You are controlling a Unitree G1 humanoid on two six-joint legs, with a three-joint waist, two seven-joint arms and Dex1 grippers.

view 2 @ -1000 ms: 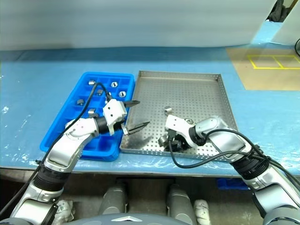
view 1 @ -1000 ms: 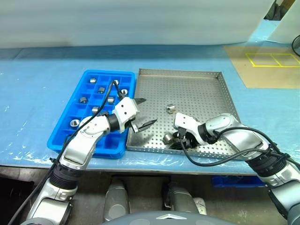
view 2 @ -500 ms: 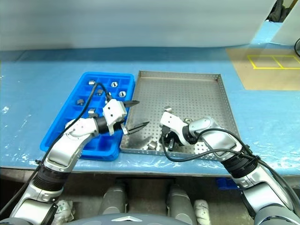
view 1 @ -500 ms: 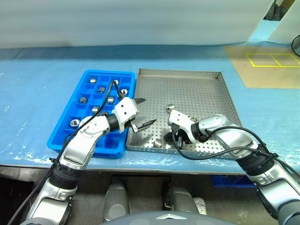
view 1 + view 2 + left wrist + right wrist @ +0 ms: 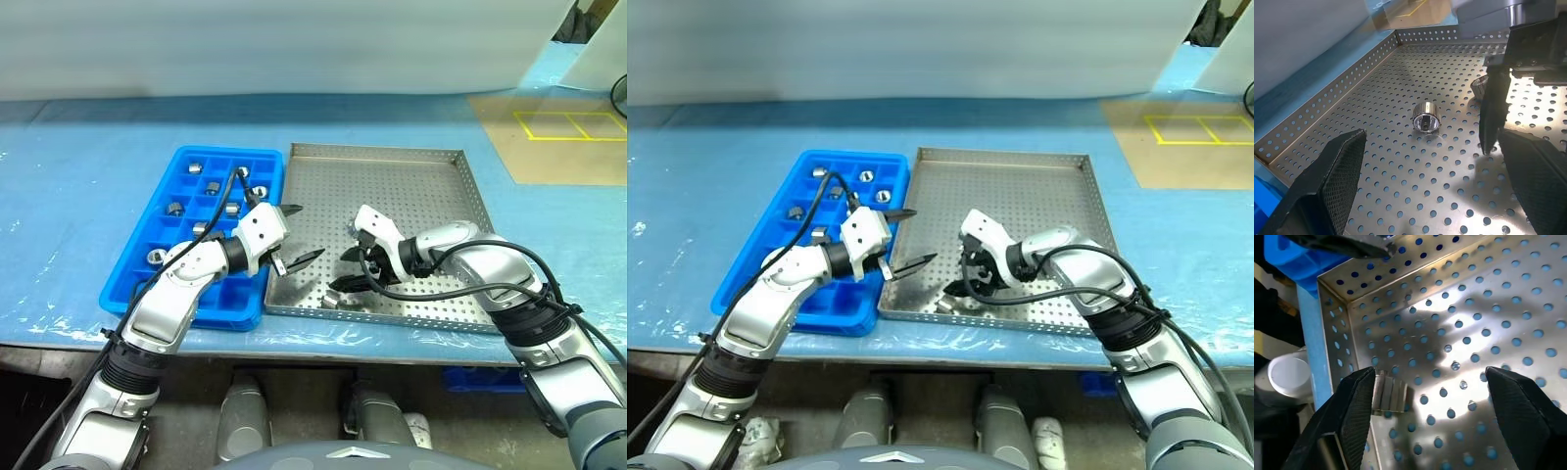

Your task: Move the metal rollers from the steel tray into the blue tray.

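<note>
The steel tray (image 5: 421, 196) lies right of the blue tray (image 5: 181, 154), which holds several metal rollers (image 5: 157, 257). One roller (image 5: 330, 302) rests by the steel tray's front rim, near its front left corner. My right gripper (image 5: 347, 271) hovers just above it, open, angled down and left; the roller (image 5: 1388, 391) lies on the floor between its spread fingers (image 5: 1520, 421), ungripped. My left gripper (image 5: 303, 233) stands open and empty over the steel tray's left edge. Ahead of it lies another roller (image 5: 1426, 119), and one more (image 5: 1479, 87) sits partly behind a right finger.
A brown board with yellow lines (image 5: 558, 137) lies on the blue table cover at the far right. The table's front edge (image 5: 313, 338) runs just below both trays. Black cables loop from both wrists.
My right gripper, shut a second ago, nudged a roller left toward the front rim, then rose and opened. The left arm has stayed still.
</note>
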